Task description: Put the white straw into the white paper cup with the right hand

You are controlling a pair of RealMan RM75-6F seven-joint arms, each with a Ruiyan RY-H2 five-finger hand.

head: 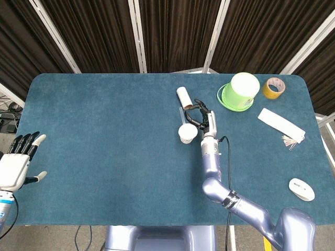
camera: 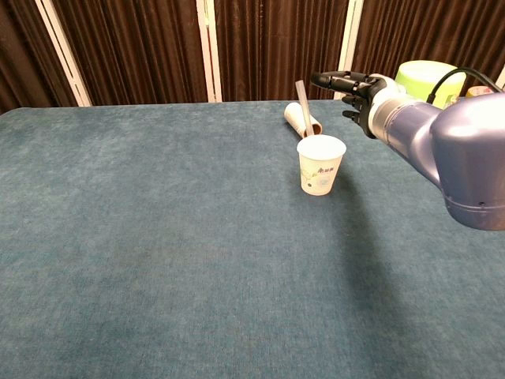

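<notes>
The white paper cup [head: 187, 133] [camera: 320, 164] stands upright near the middle of the blue table. The white straw [camera: 304, 109] [head: 182, 117] sits inside it, leaning back and to the left, its top free of any grip. My right hand [head: 201, 116] [camera: 351, 85] hovers just above and to the right of the cup's rim, fingers curved, tips apart, holding nothing. My left hand [head: 18, 162] shows only in the head view, over the table's left edge, fingers spread and empty.
A paper tube [head: 183, 97] [camera: 301, 118] lies on its side just behind the cup. At the back right stand an upturned green bucket and a tape roll [head: 273, 88]. A white packet [head: 280, 123] and a white mouse [head: 301, 189] lie at right.
</notes>
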